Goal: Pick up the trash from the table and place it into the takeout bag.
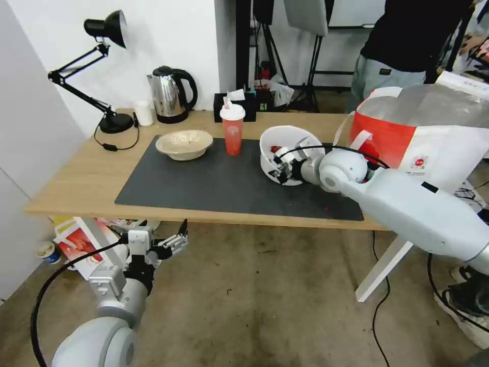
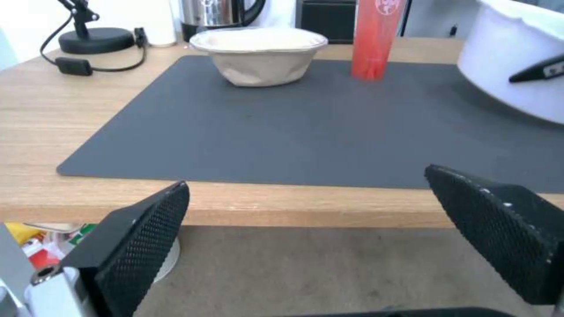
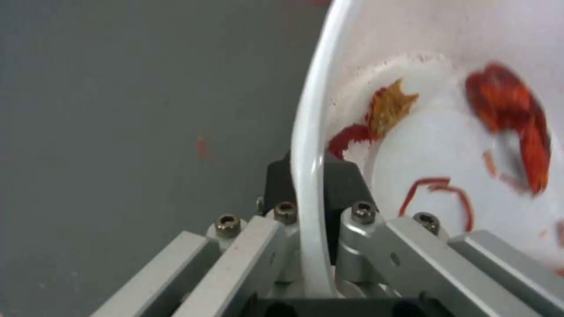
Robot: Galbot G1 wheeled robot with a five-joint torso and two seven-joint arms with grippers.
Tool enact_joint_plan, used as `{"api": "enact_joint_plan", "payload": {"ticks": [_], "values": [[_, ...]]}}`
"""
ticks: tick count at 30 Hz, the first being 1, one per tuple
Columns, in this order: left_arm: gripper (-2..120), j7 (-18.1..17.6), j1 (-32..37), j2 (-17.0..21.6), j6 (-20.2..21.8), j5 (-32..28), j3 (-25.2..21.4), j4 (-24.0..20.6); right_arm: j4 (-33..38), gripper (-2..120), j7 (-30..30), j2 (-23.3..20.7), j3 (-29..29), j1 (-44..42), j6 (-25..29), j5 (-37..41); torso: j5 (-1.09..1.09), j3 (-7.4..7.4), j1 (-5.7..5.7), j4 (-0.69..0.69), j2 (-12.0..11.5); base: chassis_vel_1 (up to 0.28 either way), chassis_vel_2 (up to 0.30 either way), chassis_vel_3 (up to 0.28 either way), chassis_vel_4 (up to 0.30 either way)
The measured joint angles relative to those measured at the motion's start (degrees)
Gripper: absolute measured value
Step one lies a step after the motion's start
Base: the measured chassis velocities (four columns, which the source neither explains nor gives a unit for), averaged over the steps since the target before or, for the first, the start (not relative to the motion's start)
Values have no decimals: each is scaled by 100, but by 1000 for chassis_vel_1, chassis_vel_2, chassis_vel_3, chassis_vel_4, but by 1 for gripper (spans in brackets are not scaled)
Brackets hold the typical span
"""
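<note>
The right tool (image 1: pixel 280 168) has closed on the near rim of the white bowl (image 1: pixel 290 145). The right wrist view shows the thin rim pinched between the dark pads (image 3: pixel 343 176), one inside and one outside the wall, with red shell scraps on the bowl's floor. The bowl looks tipped toward the arm on the grey mat (image 1: pixel 204 178). Whether it has left the mat cannot be told.

The left tool (image 1: pixel 170 243) is held in front of the counter's front edge, a little higher than its top, over the floor. Its two black fingers (image 2: pixel 141 237) are spread wide with nothing between them (it looks parked).

Nothing appears to be bagged yet. All three pieces of trash are on the counter: the white bowl in the right tool's grip, the red cup (image 1: pixel 233 130) upright near the mat's back edge, and the beige bowl (image 1: pixel 184 143) at the mat's back left corner. The takeout bag (image 1: pixel 423 132) stands at the counter's right end, just beyond the white bowl, its loop handle (image 1: pixel 359 138) near the arm's wrist.

So the task seems to be at its first pick. The bowl must be carried to the bag, then the cup and the beige bowl fetched.
</note>
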Motion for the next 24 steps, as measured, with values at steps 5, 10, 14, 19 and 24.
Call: {"api": "enact_joint_plan", "payload": {"ticks": [5, 10, 14, 19, 24], "values": [[100, -3, 0, -7, -1, -1, -2, -11, 119, 0, -6, -33, 93, 72, 0, 121, 0, 0, -1, 0, 0, 0, 0, 0, 0], [100, -7, -3, -2, -1, -4, -24, -26, 297, 0, -6, -90, 229, 222, 0, 261, 0, -1, -1, -1, 0, 0, 0, 0, 0], [100, -25, 3, 6, -1, -15, -47, -52, 369, 0, -1, -109, 403, 480, 1, 462, -1, -1, -1, 0, 0, 0, 0, 0, 0], [100, -27, 19, 13, 2, -26, -63, -76, 379, 0, -3, -114, 480, 683, 1, 595, 0, -1, -1, 0, 0, 0, 0, 0, 0], [100, -25, 51, 21, 15, -34, -80, -103, 381, 0, -7, -95, 583, 1055, 3, 807, -1, -1, -1, 0, 0, 0, 0, 0, 0]]}}
